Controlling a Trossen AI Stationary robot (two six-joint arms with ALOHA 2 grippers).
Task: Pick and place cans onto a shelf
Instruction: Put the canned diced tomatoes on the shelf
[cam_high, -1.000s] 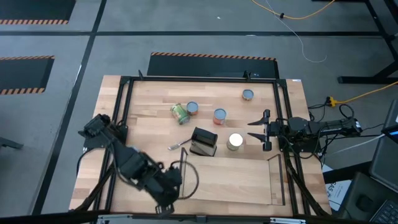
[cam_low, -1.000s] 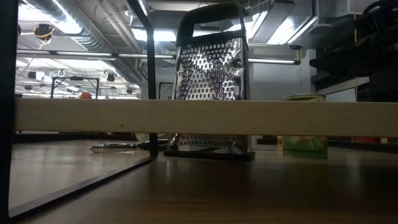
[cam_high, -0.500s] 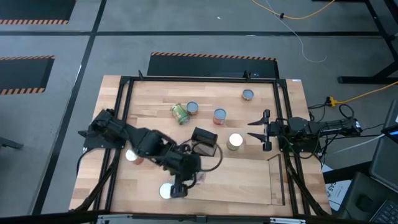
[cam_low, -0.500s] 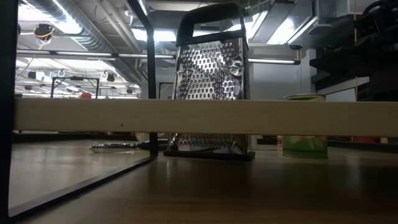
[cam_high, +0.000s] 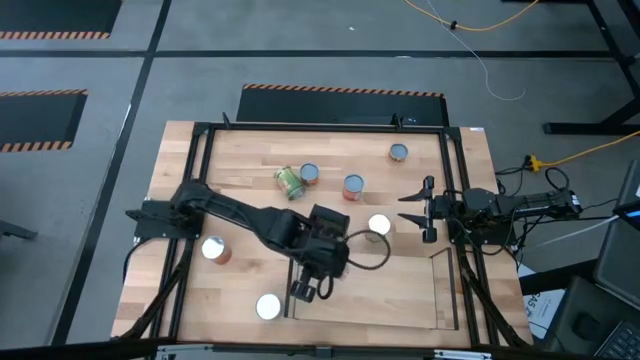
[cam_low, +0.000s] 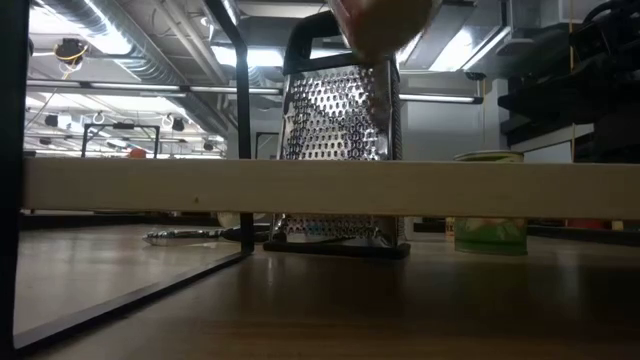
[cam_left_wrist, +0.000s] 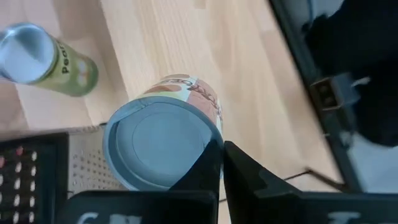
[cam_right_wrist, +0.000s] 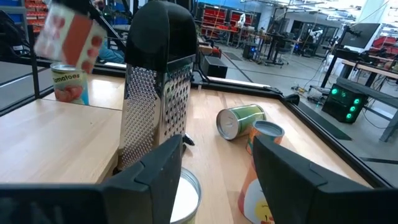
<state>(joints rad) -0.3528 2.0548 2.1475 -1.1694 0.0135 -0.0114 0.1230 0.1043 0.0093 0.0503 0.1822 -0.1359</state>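
My left gripper (cam_high: 305, 288) is over the left end of the shelf (cam_high: 400, 300) and is shut on a can (cam_left_wrist: 165, 140) with a pale-blue top and an orange-and-white label. The held can shows blurred high in the low view (cam_low: 385, 25) and in the right wrist view (cam_right_wrist: 67, 31). Several other cans stand on the table, among them one with a white top (cam_high: 378, 227). A green can (cam_high: 288, 182) lies on its side. My right gripper (cam_high: 427, 210) waits open and empty at the table's right rail. My left gripper holds the can by its top rim (cam_left_wrist: 208, 149), coming from above. One finger (cam_left_wrist: 249, 171) is inside the rim; the other is outside. The can's top faces the wrist camera, and the can is lifted well clear of the table.
A metal grater (cam_high: 328, 228) stands just beyond the shelf, with a utensil (cam_high: 285, 233) lying beside it. Two cans (cam_high: 213, 250) (cam_high: 268, 307) stand left of the shelf. The shelf's board (cam_low: 320, 187) is bare. Black frame rails run along the table's edges.
My left gripper has swung from the table's near left corner toward the right, as far as the shelf's left end. The two cans it covered at the left now show. The held can has come into the top of the low view.
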